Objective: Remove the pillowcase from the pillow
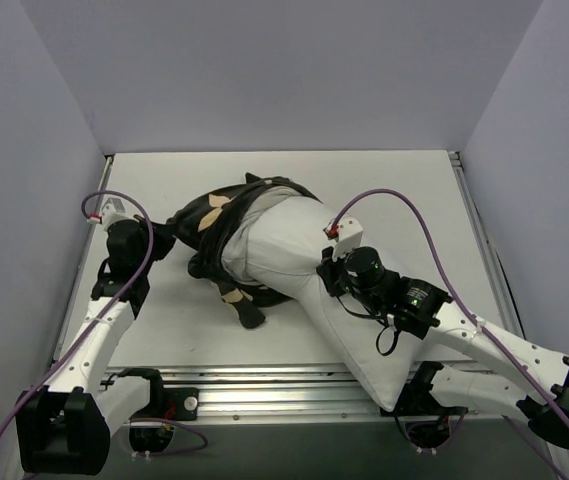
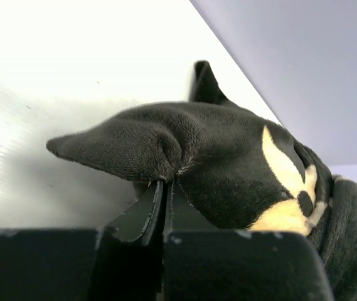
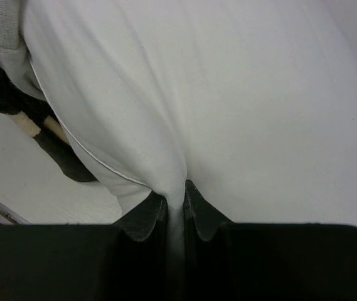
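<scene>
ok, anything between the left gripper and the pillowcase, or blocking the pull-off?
Nothing visible does. The left gripper is shut on a fold of the pillowcase, the right gripper on the pillow. The pillowcase is bunched over the pillow's far end, and no other object lies around it on the table.

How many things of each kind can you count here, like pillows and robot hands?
Pillows: 1, the white pillow
Pillowcases: 1, the black flowered pillowcase
Robot hands: 2, the left hand and the right hand
Total: 4
</scene>
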You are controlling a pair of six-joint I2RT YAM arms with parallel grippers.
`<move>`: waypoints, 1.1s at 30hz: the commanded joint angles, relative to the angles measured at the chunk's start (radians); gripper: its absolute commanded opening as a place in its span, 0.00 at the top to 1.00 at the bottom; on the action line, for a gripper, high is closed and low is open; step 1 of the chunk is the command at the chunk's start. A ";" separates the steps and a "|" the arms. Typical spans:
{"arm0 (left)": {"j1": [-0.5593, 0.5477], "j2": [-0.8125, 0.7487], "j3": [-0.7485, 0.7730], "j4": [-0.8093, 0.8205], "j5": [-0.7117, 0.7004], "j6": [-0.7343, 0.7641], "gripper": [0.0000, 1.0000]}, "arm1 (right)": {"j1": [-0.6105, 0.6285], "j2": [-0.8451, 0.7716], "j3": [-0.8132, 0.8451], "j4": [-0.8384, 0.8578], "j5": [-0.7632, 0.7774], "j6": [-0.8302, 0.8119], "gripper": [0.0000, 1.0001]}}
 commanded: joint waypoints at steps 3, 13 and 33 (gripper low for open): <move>0.081 0.004 0.197 -0.082 -0.241 0.151 0.98 | -0.044 -0.058 0.023 -0.154 0.238 0.075 1.00; 0.172 0.229 0.494 -0.059 -0.379 0.352 0.98 | -0.133 -0.205 0.178 -0.375 0.367 0.168 1.00; 0.190 0.650 1.396 -0.256 -0.212 0.651 0.98 | -0.135 -0.129 0.514 -0.414 0.398 0.095 1.00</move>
